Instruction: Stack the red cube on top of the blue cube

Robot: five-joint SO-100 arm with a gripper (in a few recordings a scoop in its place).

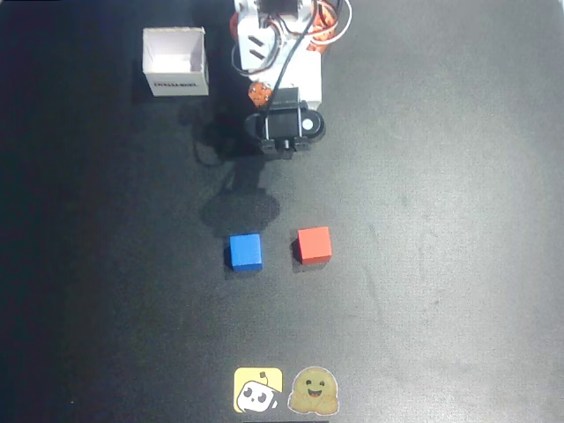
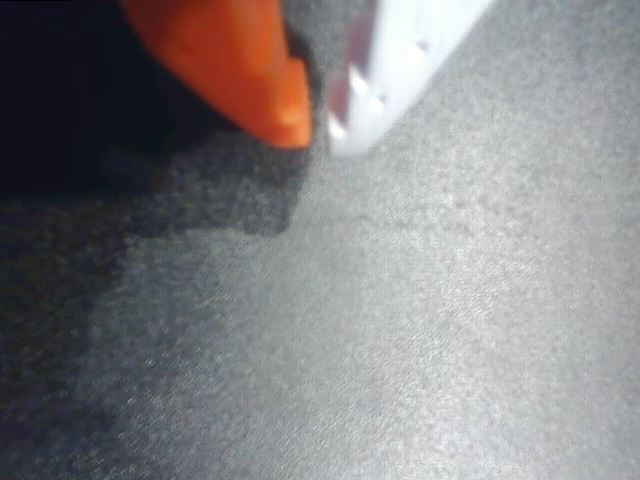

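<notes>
The blue cube (image 1: 245, 251) and the red cube (image 1: 314, 244) rest side by side on the dark mat in the overhead view, blue on the left, a small gap between them. The arm is folded near the top of the table, and my gripper (image 1: 284, 134) hangs well above both cubes in the picture, touching neither. In the wrist view the orange finger (image 2: 262, 80) and the white finger (image 2: 385, 75) meet at their tips, so my gripper (image 2: 318, 125) is shut with nothing in it, over bare mat.
An open white box (image 1: 176, 60) stands at the top left, beside the arm's base (image 1: 280, 35). Two stickers, a yellow one (image 1: 258, 389) and a smiling face (image 1: 315, 391), lie at the bottom edge. The dark mat (image 1: 441, 220) spreads wide on both sides.
</notes>
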